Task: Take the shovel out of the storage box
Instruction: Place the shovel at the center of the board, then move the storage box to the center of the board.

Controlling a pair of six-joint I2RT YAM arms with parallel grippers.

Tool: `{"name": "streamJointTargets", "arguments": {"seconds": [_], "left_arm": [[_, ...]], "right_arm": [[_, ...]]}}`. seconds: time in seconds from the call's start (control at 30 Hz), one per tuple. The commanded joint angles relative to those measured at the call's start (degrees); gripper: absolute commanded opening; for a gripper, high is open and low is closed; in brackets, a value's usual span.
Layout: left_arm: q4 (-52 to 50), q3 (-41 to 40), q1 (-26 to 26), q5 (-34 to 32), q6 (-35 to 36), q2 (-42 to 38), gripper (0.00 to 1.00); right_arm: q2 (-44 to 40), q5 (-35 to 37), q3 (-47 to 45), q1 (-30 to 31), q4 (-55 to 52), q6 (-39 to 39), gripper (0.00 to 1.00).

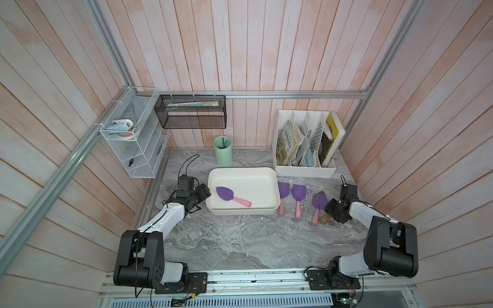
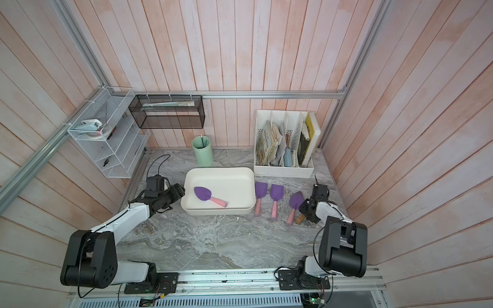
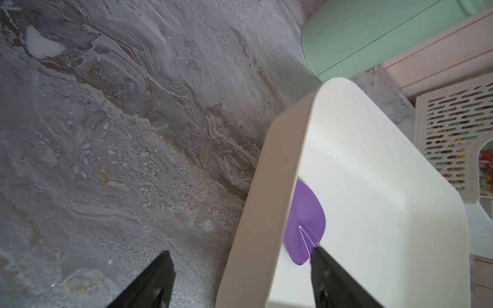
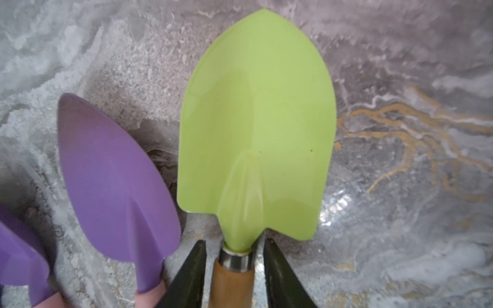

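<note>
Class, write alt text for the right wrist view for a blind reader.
A lime-green shovel with a wooden handle lies on the grey marble table, its handle between the right gripper's parted fingers. A purple shovel lies beside it.

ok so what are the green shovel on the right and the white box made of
Green shovel: the blade looks like glossy lime-painted metal, given its thin edge and soft reflections, though hard plastic is possible. Its handle looks like varnished wood, warm brown, behind a shiny metal collar. Storage box: smooth cream plastic, moulded in one piece with rounded corners.
</note>
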Motion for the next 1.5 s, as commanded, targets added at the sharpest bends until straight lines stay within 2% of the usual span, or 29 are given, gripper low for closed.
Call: {"name": "streamJointTargets", "arguments": {"seconds": [0.0,0.17,0.27,0.43,0.53,0.6,0.83,1.0,1.23,1.43,1.47], "left_arm": [[-1.24,1.38,0.2,-0.87,1.01,0.55,0.83],[-1.96,0.44,0.21,-1.76,0.92,-0.78,0.83],[-2.39,0.03,0.21,-1.7,1.16,-1.81,0.81],[-0.86,-1.09,0.13,-0.02,2.86,-4.47,0.81],[-0.84,-0.97,0.15,0.98,4.96,-4.5,0.81],[-1.15,-0.34,0.12,1.52,6.28,-3.78,0.81],[0.84,-0.32,0.12,6.87,8.87,-1.02,0.81],[-0.08,0.68,0.14,8.72,10.12,1.58,0.79],[-0.8,0.55,0.12,7.66,10.28,4.12,0.59],[0.42,-0.27,0.12,7.26,9.28,4.47,0.41],[0.42,-0.27,0.15,7.26,9.29,4.54,0.37]], "right_arm": [[-1.04,2.54,2.21,0.29,-7.66,-0.15,0.41],[-5.41,15.15,15.17,7.7,-18.18,0.45,0.41],[-7.24,19.3,22.06,13.63,-20.24,0.53,0.42],[-6.93,16.27,28.64,20.9,-16.01,-1.37,0.46],[-4.15,11.9,31.5,23.72,-13.67,-1.11,0.46],[-2.08,11.46,33.38,27.62,-11.71,-0.88,0.46],[8.9,12.37,43.11,40.99,-12.93,-0.17,0.46],[17.14,10.05,48.47,48.58,-12.81,-1.63,0.46],[25.39,5.94,57.48,53.62,-13.8,-5.39,0.46],[31.05,-5.83,60.97,54.39,-13.55,-9.3,0.46],[32.49,-6.07,61.99,54.85,-14.75,-10.38,0.45]]}}
